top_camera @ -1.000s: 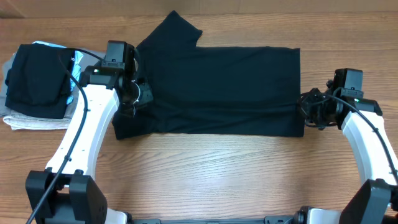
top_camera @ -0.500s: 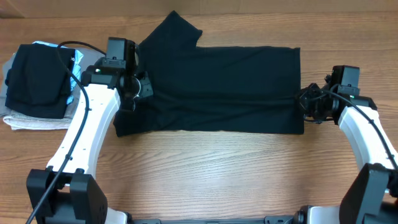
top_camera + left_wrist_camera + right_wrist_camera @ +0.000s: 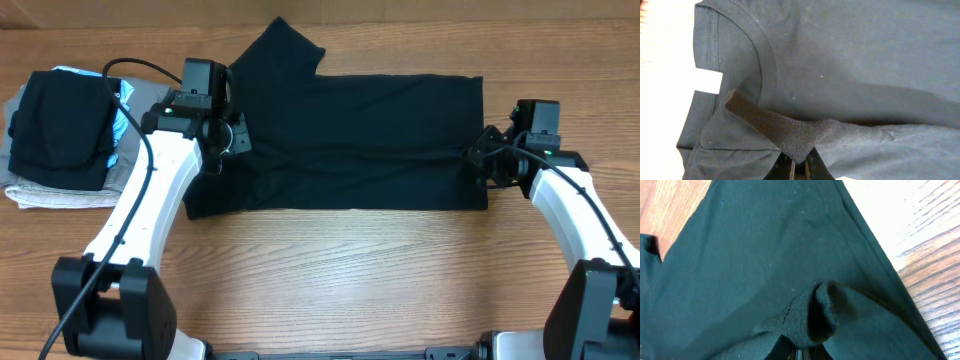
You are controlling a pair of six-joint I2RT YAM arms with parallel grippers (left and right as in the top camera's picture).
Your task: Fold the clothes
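Black T-shirt (image 3: pixel 350 140) spread flat across the upper centre of the wooden table (image 3: pixel 350 290), one sleeve angled toward the top edge. Left gripper (image 3: pixel 236 141), fingers pressed together, pinches a raised fold of fabric just below the collar, near the white neck label (image 3: pixel 708 82). Right gripper (image 3: pixel 476 165), likewise closed, pinches a bunched fold at the shirt's right edge. A stack of folded garments (image 3: pixel 60 130) occupies the upper left of the frame.
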